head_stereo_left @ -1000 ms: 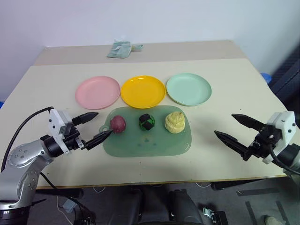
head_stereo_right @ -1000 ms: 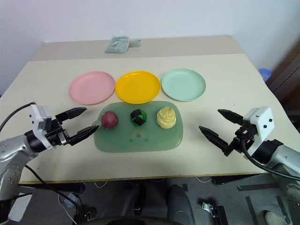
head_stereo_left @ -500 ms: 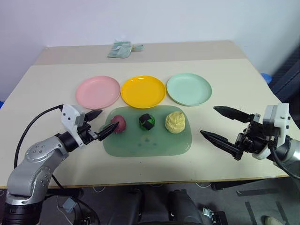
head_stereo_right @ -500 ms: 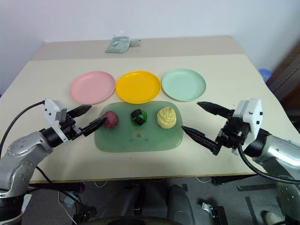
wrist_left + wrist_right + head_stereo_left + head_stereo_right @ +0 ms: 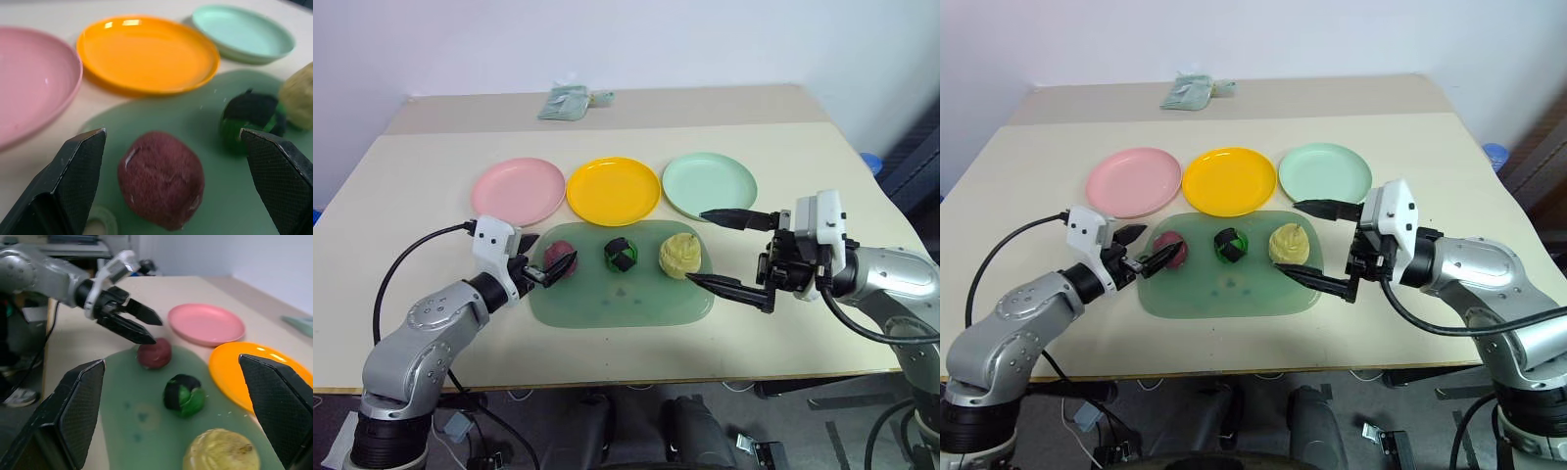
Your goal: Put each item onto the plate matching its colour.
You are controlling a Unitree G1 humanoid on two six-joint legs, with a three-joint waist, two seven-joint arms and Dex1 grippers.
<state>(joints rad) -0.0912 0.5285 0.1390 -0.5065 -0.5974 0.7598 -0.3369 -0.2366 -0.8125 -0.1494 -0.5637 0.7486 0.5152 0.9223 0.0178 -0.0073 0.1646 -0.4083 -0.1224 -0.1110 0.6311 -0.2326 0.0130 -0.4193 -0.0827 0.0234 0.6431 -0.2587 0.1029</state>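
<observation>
We've got all three toys sitting in a row on the green mat: the maroon ball on the left, the green-black one in the middle, the yellow lump on the right. Behind the mat, the pink plate, yellow plate and mint plate have nothing on them. Our left gripper is spread wide with its fingertips either side of the maroon ball, holding nothing. Our right gripper is wide open too, one finger above the yellow lump and one beside it, not gripping.
</observation>
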